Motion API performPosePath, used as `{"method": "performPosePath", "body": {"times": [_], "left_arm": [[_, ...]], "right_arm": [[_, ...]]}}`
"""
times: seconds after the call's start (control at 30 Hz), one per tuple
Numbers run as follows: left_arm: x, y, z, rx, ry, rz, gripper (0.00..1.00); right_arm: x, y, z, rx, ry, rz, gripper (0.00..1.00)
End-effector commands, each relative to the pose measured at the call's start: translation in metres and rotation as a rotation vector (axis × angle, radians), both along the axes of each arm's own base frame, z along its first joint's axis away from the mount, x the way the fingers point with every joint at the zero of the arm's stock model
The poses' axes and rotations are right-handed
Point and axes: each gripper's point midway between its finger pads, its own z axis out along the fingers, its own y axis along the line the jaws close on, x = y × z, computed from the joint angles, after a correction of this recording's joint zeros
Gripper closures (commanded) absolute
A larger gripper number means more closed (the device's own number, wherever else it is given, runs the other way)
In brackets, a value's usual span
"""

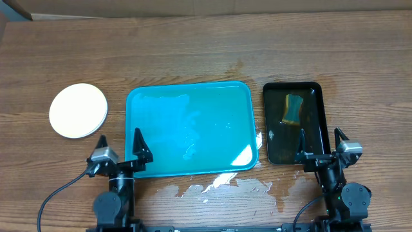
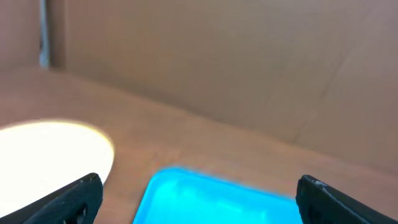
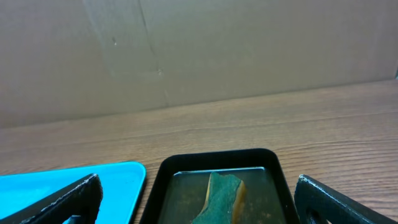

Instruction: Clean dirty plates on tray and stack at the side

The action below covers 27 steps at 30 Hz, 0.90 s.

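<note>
The turquoise tray [image 1: 191, 129] lies mid-table, wet and with no plates on it. A stack of pale round plates [image 1: 78, 110] rests on the table to its left; how many there are I cannot tell. My left gripper [image 1: 120, 143] hovers open at the tray's front left corner, holding nothing. In the left wrist view its gripper [image 2: 199, 202] frames the tray [image 2: 186, 186], with the plates [image 2: 43, 162] off to the left. My right gripper [image 1: 320, 142] stands open and empty at the front of the black tray [image 1: 293, 122].
The black tray [image 3: 211, 157] holds shallow water and a green-and-yellow sponge [image 3: 222, 196]. Spilled water [image 1: 219, 187] spreads over the wooden table in front of the turquoise tray. A cardboard wall [image 3: 199, 50] closes off the far side.
</note>
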Motion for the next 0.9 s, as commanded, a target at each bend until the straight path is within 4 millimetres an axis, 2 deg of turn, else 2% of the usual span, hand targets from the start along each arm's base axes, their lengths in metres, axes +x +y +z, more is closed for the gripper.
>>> {"method": "performPosePath", "body": {"times": [0.0, 0.1, 0.37, 0.53, 0.87], "left_arm": [[-0.002, 0.008, -0.016, 0.03, 0.062, 0.045, 0.0], [-0.001, 0.005, -0.016, 0.101, 0.072, 0.025, 0.0], [-0.001, 0.001, -0.016, 0.107, 0.073, 0.001, 0.0], [0.0, -0.011, -0.018, 0.207, 0.086, -0.076, 0.0], [0.0, -0.014, -0.018, 0.207, 0.085, -0.089, 0.0]], "right_arm": [[0.0, -0.001, -0.001, -0.004, -0.009, -0.005, 0.0], [0.0, -0.001, -0.001, -0.004, -0.009, -0.005, 0.0], [0.0, -0.001, -0.001, -0.004, -0.009, -0.005, 0.0], [0.0, -0.001, -0.001, -0.004, -0.009, -0.005, 0.0], [0.0, -0.001, -0.001, -0.004, -0.009, -0.005, 0.0]]}}
